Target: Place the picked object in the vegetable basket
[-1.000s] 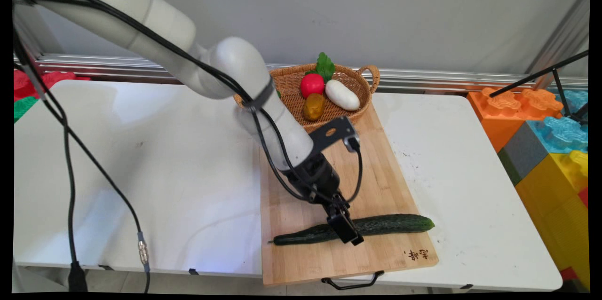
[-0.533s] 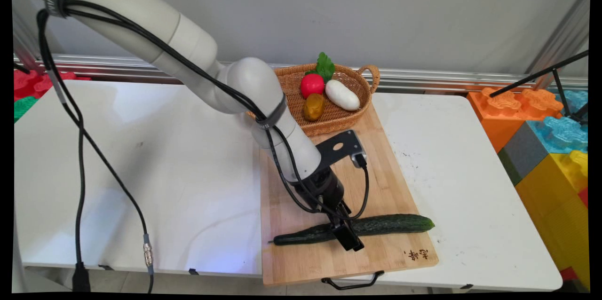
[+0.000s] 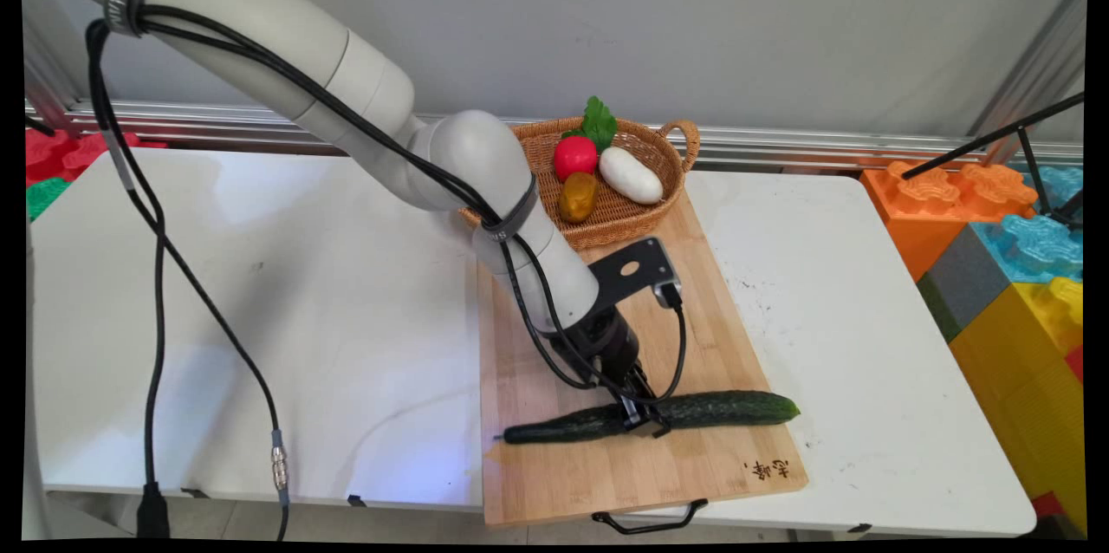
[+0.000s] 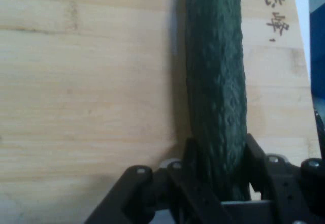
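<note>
The white surface (image 3: 260, 293) fills most of the frame, with coloured toy blocks (image 3: 1014, 276) at the right edge. A wooden cutting board (image 3: 554, 484) runs from centre to the bottom of the frame. A wicker basket (image 3: 637, 215) sits at the board's upper end, holding a red tomato (image 3: 575, 157), a white vegetable (image 3: 631, 175) and a brownish one (image 3: 577, 196). A dark green cucumber (image 3: 736, 407) lies across the board's lower part. The claw (image 3: 639, 419) is clamped on the cucumber near its middle, 1 finger (image 4: 190, 158) on each side, both touching it.
</note>
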`<control>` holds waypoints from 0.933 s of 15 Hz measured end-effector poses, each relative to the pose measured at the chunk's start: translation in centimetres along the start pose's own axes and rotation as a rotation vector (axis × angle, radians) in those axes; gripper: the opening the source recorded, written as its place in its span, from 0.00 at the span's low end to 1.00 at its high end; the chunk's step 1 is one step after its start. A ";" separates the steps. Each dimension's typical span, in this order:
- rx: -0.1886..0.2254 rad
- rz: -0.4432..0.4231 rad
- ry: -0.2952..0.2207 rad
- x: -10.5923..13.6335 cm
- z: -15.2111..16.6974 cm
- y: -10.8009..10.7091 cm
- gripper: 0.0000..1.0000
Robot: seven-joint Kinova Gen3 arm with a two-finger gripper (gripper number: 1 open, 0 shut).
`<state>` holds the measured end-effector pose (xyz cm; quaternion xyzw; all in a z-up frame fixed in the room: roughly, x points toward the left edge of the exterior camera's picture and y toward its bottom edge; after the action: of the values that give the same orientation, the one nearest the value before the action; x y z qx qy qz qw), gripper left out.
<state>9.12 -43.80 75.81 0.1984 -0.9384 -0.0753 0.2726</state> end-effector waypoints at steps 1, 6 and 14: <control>0.005 0.000 0.000 0.1 -0.3 0.0 0.00; -0.022 -0.014 0.017 1.1 -3.0 0.8 0.00; -0.047 0.049 0.088 3.8 -10.6 -3.3 0.00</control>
<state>12.98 -48.72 85.73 0.1722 -0.9281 -0.0820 0.3197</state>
